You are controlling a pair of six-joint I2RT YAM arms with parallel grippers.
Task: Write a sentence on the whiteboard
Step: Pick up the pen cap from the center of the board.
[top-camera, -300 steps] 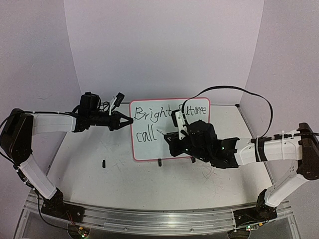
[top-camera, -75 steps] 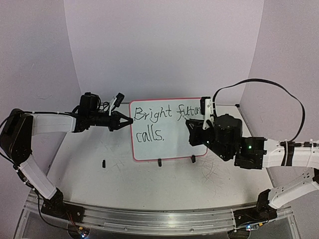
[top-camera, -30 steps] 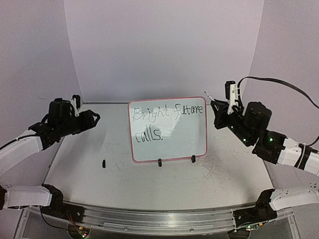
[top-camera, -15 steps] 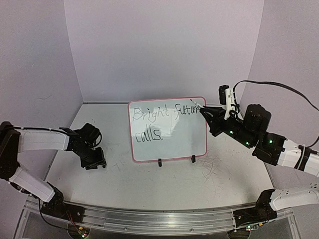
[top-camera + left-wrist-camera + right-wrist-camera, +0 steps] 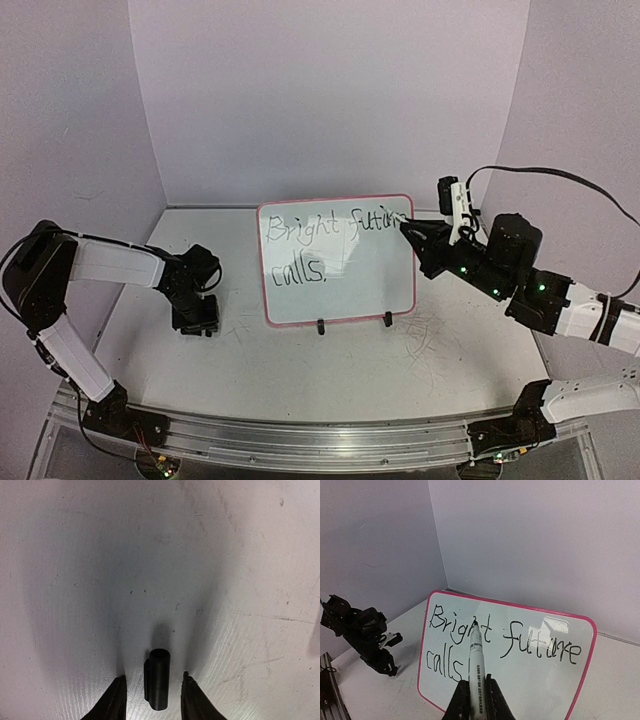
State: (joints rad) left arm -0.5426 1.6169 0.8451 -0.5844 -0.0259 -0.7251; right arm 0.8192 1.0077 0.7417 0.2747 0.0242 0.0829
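Observation:
The whiteboard (image 5: 370,285) stands upright at the table's middle, pink-framed. The sentence (image 5: 300,229) reads "Bright future" above "calls."; it also shows in the right wrist view (image 5: 540,647) on the board (image 5: 535,685). My right gripper (image 5: 418,238) is shut on a white marker (image 5: 477,672), tip uncapped, held just off the board's right upper corner. My left gripper (image 5: 197,320) points down at the table left of the board. Its jaws are open on either side of a black marker cap (image 5: 159,679), which lies between the fingertips (image 5: 152,696), untouched.
Two black clip feet (image 5: 320,326) (image 5: 388,320) hold the board's lower edge. Purple walls close in the back and both sides. The tabletop carries marker scuffs (image 5: 425,340). My left arm (image 5: 367,635) shows in the right wrist view.
The word "calls." got finished. My right gripper drew back from the board with the marker. My left gripper left the board's left edge and dropped to the table around the cap.

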